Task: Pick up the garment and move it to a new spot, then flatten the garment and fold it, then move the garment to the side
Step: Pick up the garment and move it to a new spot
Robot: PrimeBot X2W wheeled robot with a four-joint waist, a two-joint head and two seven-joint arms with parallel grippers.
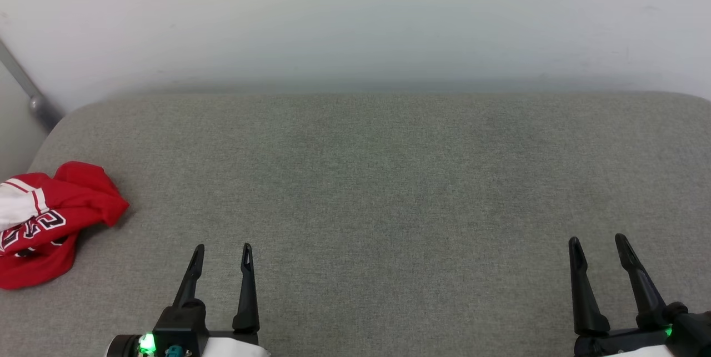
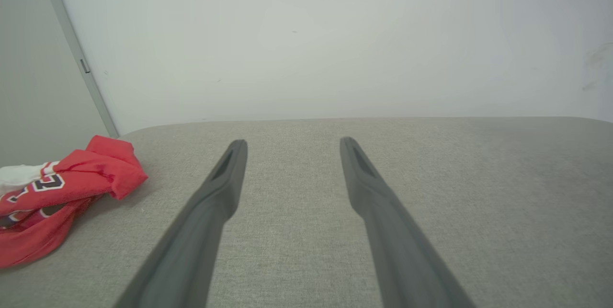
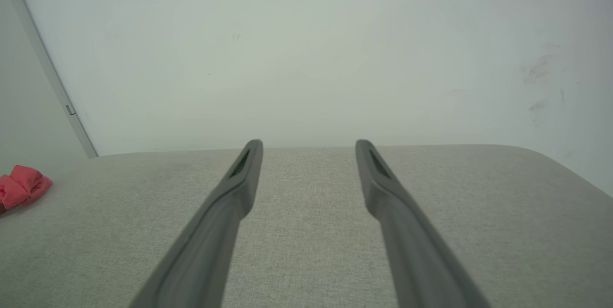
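The garment lies crumpled at the far left edge of the grey cushioned surface, red with a white sleeve and black lettering showing. It also shows in the left wrist view as the garment and as a small red heap, the garment, far left in the right wrist view. My left gripper is open and empty near the front edge, well right of the garment. My right gripper stands open and empty at the front right. The left gripper and right gripper both hover over bare fabric.
A pale wall rises directly behind the surface. A grey metal bar slants down the wall at the far left corner. The surface's left edge runs just beside the garment.
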